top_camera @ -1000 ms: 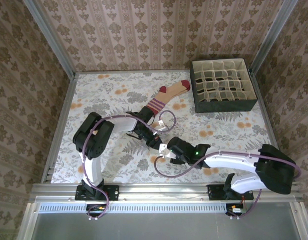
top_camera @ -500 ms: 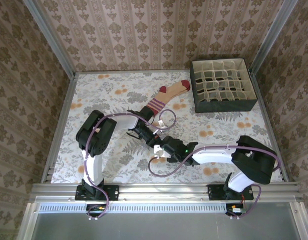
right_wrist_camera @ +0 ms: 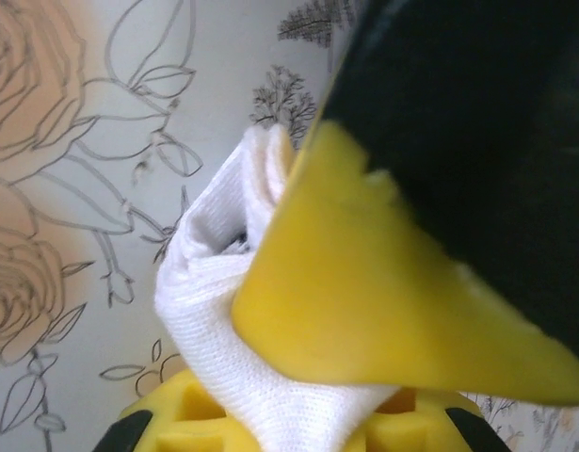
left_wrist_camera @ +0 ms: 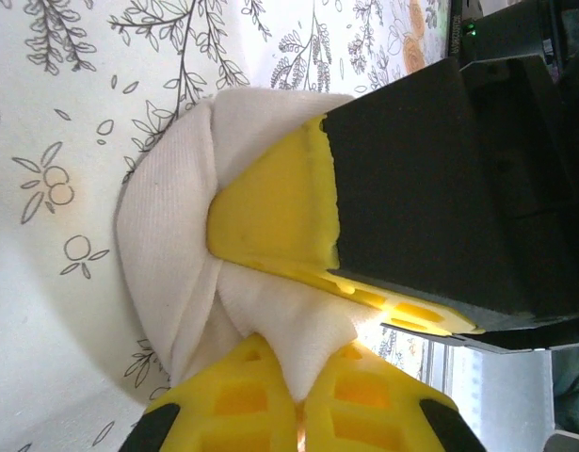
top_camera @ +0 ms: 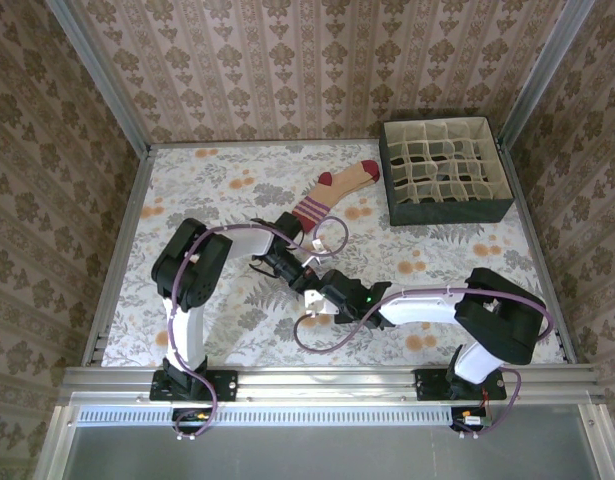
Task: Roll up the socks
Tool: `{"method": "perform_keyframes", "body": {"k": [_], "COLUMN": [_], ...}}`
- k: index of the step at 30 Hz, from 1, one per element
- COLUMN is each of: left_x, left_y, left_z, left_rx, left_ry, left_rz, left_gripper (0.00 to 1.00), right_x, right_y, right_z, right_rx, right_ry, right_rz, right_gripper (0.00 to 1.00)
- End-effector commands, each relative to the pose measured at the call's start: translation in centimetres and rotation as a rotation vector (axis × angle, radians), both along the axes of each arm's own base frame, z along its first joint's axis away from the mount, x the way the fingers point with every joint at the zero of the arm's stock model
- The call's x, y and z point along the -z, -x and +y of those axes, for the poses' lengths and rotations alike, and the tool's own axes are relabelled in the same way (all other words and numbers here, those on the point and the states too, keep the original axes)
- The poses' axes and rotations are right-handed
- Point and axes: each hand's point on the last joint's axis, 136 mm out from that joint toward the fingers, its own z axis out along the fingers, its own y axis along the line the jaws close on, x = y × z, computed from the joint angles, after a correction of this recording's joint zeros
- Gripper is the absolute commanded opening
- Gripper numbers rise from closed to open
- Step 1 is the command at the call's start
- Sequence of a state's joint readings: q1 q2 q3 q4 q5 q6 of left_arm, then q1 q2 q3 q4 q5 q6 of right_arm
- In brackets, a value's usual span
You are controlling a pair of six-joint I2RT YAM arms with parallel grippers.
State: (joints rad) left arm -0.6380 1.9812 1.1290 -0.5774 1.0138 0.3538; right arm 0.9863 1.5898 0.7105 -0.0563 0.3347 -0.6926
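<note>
Notably, vs. the view 1 s ago, the right arm is seen folded much tighter. Its elbow, then stretched toward the right tabletop edge, has been drawn in, and the right hand has been brought up-left against the left hand. Vs. 0.5 s ago, hardly any shift is noted. The left arm is barely changed. As for pose, the left arm is bent up from its base, w/ the forearm laid out to the right, low over the tabletop. The right arm is reached leftward, forearm approx. level, so both hands are met tip to tip near the tabletop's centre. The cream-white sock is bunched into a wad btwn them, resting on the tabletop. In the left wrist view, the left hand's yellow fingers are pressed together w/ white fabric pinched at the seam. In the right wrist view, the right hand is likewise clamped on the same wad. The tan sock is laid flat further back, well apart from the hands, its maroon toe just beside the divided box.
</note>
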Motion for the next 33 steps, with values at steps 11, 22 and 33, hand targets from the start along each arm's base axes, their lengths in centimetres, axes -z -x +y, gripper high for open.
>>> {"method": "perform_keyframes", "body": {"k": [11, 22, 33], "left_x": [-5.8, -15.6, -17.7], "left_y": [-3.7, -7.6, -0.6], "left_z": [3.1, 7.5, 4.2], "left_rx": [-0.115, -0.467, -0.135], "left_ry": [0.073, 0.287, 0.631], "left_rz": [-0.430, -1.102, -0.926], "left_gripper": [1.00, 1.00, 0.87], "right_x": [-2.5, -11.9, -18.3], "right_y": [1.4, -0.2, 0.8], "right_z": [-0.9, -0.3, 1.4], "right_rx": [0.139, 0.202, 0.061], "right_ry": [-0.212, -0.665, -0.872], "right_rz": [0.282, 0.528, 0.672], "right_gripper": [0.00, 0.00, 0.00]}}
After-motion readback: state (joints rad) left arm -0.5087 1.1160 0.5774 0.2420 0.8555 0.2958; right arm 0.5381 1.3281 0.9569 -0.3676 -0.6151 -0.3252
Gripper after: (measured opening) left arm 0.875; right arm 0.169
